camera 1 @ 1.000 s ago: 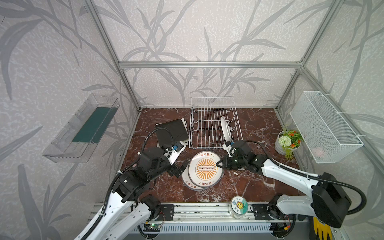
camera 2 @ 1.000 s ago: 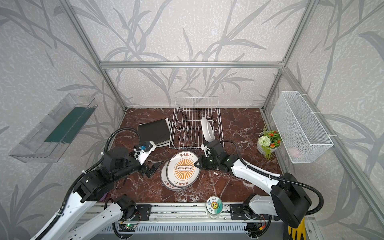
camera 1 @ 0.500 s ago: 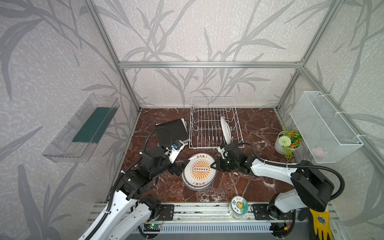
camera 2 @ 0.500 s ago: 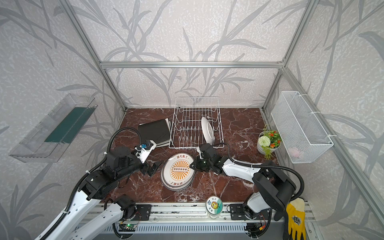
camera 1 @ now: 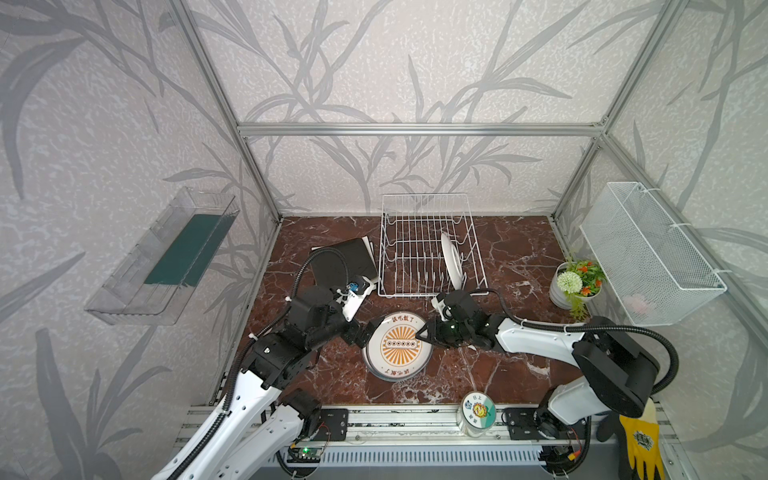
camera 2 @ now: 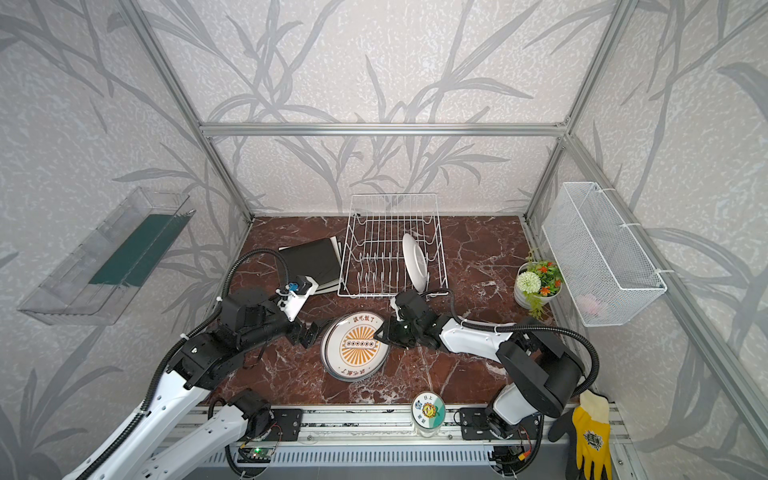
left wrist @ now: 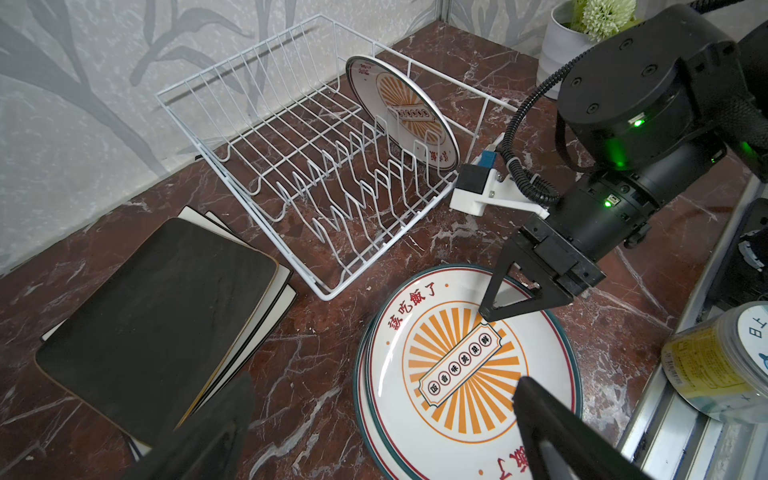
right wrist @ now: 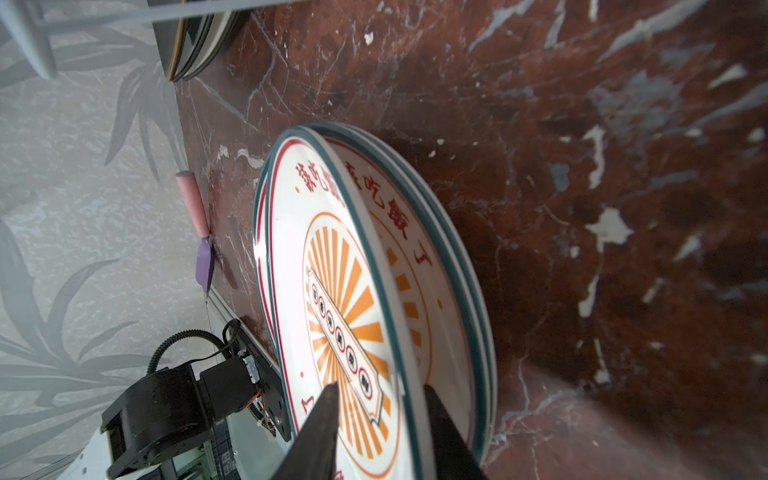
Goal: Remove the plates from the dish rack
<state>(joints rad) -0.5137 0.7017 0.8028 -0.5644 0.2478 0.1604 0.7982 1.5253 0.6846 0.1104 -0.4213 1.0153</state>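
The white wire dish rack (camera 1: pixel 432 294) (camera 2: pixel 390 295) (left wrist: pixel 291 166) holds one round sunburst plate (camera 1: pixel 451 259) (camera 2: pixel 413 259) (left wrist: pixel 407 112) standing on edge. In front of it lies a stack of round sunburst plates (camera 1: pixel 399 347) (camera 2: pixel 357 347) (left wrist: pixel 465 365) (right wrist: pixel 340 291). My right gripper (camera 1: pixel 422 332) (camera 2: pixel 378 334) (right wrist: pixel 380 390) is open, its jaws on either side of the top plate's rim, which sits a little raised there. My left gripper (camera 1: pixel 361 332) (camera 2: pixel 307 332) (left wrist: pixel 382 432) is wide open at the stack's left edge, holding nothing. A black square plate (camera 1: pixel 343 264) (left wrist: pixel 158 316) tops cream ones left of the rack.
A jar with a flower-sticker lid (camera 1: pixel 478 409) (left wrist: pixel 719 361) stands on the front rail. A flower pot (camera 1: pixel 575 284) sits at the right, below a white mesh basket (camera 1: pixel 648 253). A clear shelf (camera 1: pixel 166 257) hangs on the left wall. A yellow glove (camera 1: pixel 638 440) lies front right.
My right gripper has brought the tilted sunburst plate left and down onto the stack, and its jaws have parted. The left arm has hardly moved.
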